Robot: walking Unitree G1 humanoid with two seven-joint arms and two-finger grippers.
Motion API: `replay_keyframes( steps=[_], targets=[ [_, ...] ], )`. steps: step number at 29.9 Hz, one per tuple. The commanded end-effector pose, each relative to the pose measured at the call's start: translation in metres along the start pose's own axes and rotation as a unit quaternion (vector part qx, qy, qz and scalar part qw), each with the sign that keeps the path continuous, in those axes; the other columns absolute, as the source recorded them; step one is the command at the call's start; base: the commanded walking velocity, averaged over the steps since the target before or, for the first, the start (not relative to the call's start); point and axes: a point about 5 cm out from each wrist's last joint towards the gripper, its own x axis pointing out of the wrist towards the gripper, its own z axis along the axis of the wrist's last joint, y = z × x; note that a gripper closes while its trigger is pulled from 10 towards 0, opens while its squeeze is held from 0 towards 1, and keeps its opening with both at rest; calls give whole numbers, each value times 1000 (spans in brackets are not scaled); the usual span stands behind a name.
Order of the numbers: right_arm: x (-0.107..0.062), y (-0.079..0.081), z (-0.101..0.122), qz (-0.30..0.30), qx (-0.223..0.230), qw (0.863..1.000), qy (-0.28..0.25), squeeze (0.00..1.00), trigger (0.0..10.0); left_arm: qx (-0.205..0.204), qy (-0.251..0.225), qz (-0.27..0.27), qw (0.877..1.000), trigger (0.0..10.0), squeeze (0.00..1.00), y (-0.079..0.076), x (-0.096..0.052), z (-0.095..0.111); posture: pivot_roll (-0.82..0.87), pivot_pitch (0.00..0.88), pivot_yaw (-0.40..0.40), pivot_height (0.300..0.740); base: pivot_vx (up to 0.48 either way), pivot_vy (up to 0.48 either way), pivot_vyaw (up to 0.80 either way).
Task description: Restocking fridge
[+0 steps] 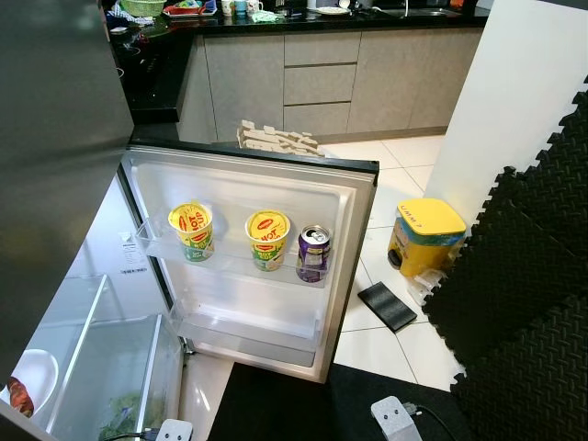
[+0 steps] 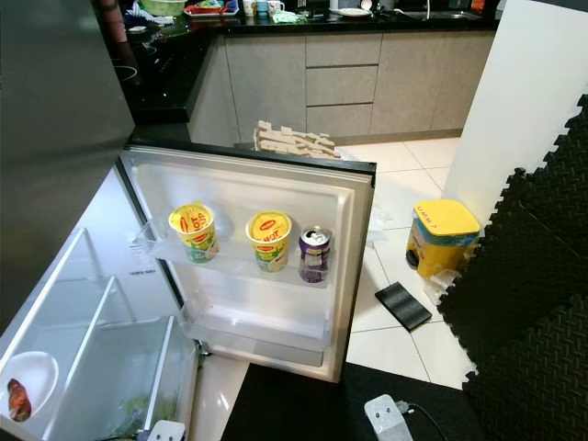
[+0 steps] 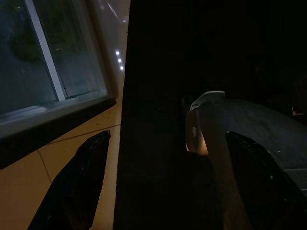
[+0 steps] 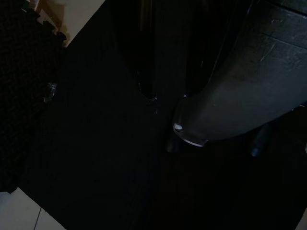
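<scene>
White floor tiles (image 1: 395, 152) ran toward the far grey kitchen cabinets (image 1: 317, 83), topped by a cluttered black counter (image 1: 303, 20). Nearer, the fridge door (image 1: 253, 253) stood swung wide open, its inner side facing the camera. On its upper door shelf (image 1: 230, 259) stood three things in a row: a yellow noodle cup (image 1: 192, 231) on the left, a second noodle cup (image 1: 267, 240) in the middle, and a purple drink can (image 1: 313, 254) just right of it, all upright. To the near left, the fridge interior showed a clear crisper drawer (image 1: 110, 377) with something green inside, and a white plate (image 1: 29, 381) of food at the edge. Right of the door, a yellow bin (image 1: 425, 235) sat on the tiles, with a flat dark object (image 1: 387, 306) lying near it and black foam mats (image 1: 524, 303) further right.

Both arms hung low. The left gripper (image 3: 163, 191) showed its two black fingers (image 3: 79, 184) spread apart and holding nothing, above a dark mat. The right gripper's wrist view was very dark; I cannot tell how its fingers stood.
</scene>
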Motion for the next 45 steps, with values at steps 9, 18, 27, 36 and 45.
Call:
replay_keyframes(
  steps=[9,18,27,36,45],
  targets=[
    [-1,3,-7,11,-17,1000,12,0,10000,11,14,-10,1000,10000,0,-7,0,-7,-16,0,-18,740,0,0,0],
    [-1,1,-10,14,-12,1000,13,0,10000,-21,16,-10,1000,10000,0,-7,0,-9,-23,0,-21,740,0,0,0],
    [-2,3,-9,38,-11,999,7,0,10000,-22,12,-7,1000,10000,0,-5,0,-7,-23,0,-21,740,0,0,175],
    [-2,3,-9,39,-14,999,8,0,10000,-19,10,-6,1000,10000,0,-5,0,-6,-22,0,-22,740,0,0,775],
    [-2,2,-12,40,-16,999,10,0,10000,-13,8,-6,1000,10000,0,-4,0,-4,-23,0,-21,740,0,0,775]
  ],
)
